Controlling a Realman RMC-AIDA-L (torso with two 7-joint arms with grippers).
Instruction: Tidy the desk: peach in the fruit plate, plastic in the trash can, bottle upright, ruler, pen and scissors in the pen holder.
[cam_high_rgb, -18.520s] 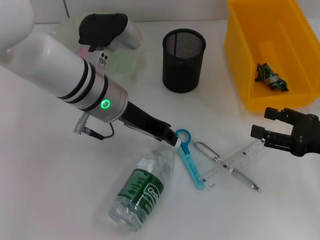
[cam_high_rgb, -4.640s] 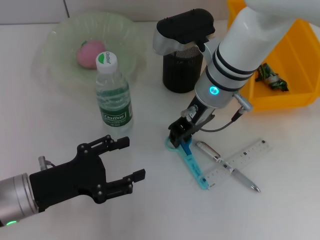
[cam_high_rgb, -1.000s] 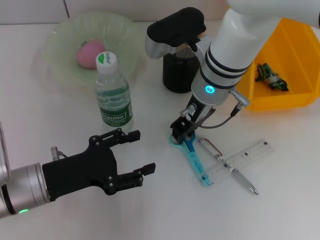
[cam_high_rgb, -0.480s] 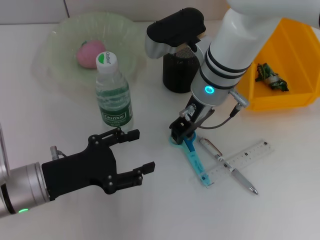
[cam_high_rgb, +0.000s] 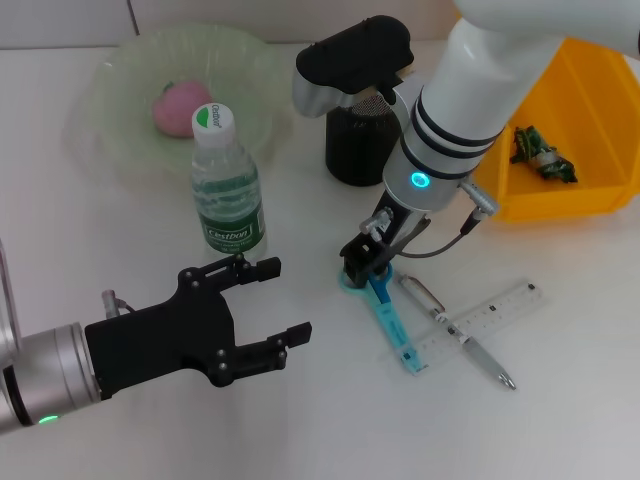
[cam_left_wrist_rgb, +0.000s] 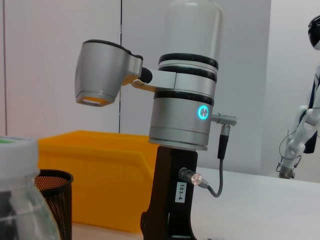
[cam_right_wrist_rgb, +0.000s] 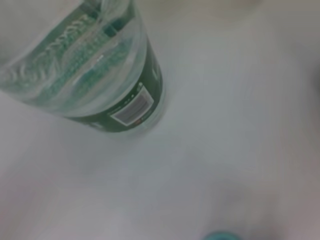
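Item: right gripper (cam_high_rgb: 364, 262). My working end, lowered onto the ring handle of the blue scissors (cam_high_rgb: 388, 311) at mid-desk, fingers down around that handle end. I cannot tell whether they have closed on it; the black fingers cover the ring. I judge the step in hand to be the pick-up of the scissors for the pen holder.

Item: scissors. Flat on the desk, handle toward the far side under my fingers, blade pointing near and right, its tip touching the ruler (cam_high_rgb: 480, 321). Taken by the handle, I judge, so the blades can drop into the holder first.

Item: pen (cam_high_rgb: 452, 332). Flat, lying across the ruler, just right of the scissors. Not yet collected.

Item: pen holder (cam_high_rgb: 355, 140). Black mesh cup, far of the scissors, partly behind my right arm. A short carry from here.

Item: left gripper (cam_high_rgb: 249, 318). Near left, off the desk, fingers spread, holding nothing. Idle, out of the right arm's way.

Item: bottle (cam_high_rgb: 226, 195). Upright, white cap on top, left of the scissors and near the plate's rim. Done.

Item: peach (cam_high_rgb: 181, 106). In the pale green fruit plate (cam_high_rgb: 115, 70), far left. Done.

Item: plastic (cam_high_rgb: 541, 152). Crumpled, in the yellow trash can (cam_high_rgb: 600, 110), far right. Done.
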